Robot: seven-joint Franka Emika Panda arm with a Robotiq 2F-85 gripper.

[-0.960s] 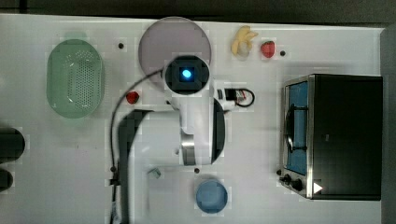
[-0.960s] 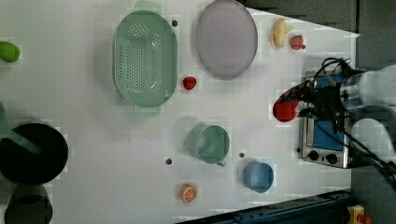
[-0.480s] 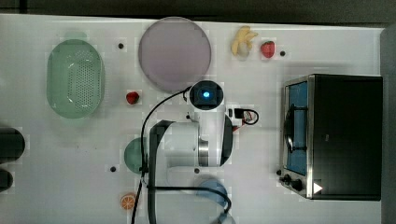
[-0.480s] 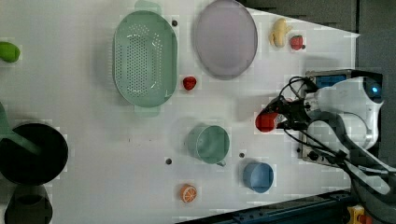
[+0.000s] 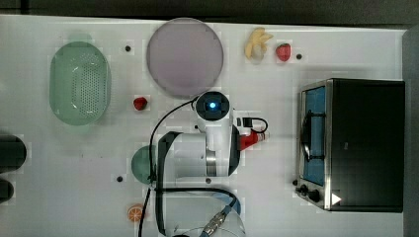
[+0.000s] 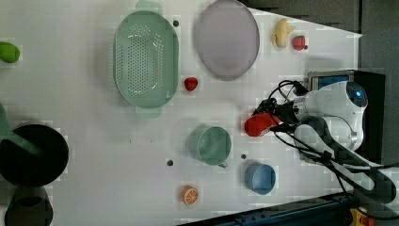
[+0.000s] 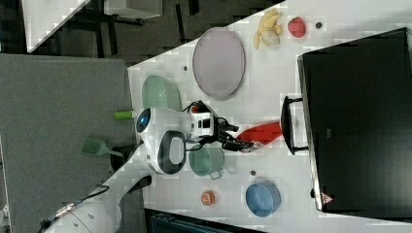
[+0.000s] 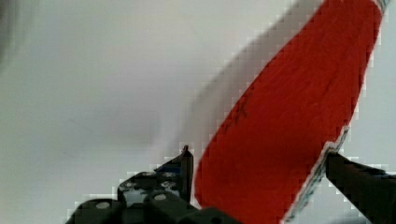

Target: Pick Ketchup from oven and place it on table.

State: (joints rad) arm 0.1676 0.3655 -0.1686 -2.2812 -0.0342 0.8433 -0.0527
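My gripper (image 6: 275, 115) is open around the Ketchup (image 6: 259, 125), a red squeeze bottle with a white-and-red label. In the wrist view the Ketchup (image 8: 289, 126) lies slanted between the dark fingers (image 8: 184, 163), its shadow close beside it on the white table (image 8: 93, 93). From above, the Ketchup (image 5: 249, 139) pokes out from under the white wrist, left of the oven (image 5: 356, 143). In the right view the Ketchup (image 7: 262, 132) is between my gripper (image 7: 238, 138) and the oven's handle (image 7: 289, 124). I cannot tell whether it touches the table (image 5: 296, 197).
A purple plate (image 5: 184, 56), a green colander (image 5: 79, 81) and a small strawberry (image 5: 140, 103) lie on the top view's left. A green cup (image 6: 210, 145) and a blue bowl (image 6: 259, 178) stand close to the bottle. A banana (image 5: 257, 44) and another strawberry (image 5: 283, 51) sit beyond the oven.
The arm has swung away from the oven, carrying the Ketchup toward the left view's left and lower, out over the table near the green cup.
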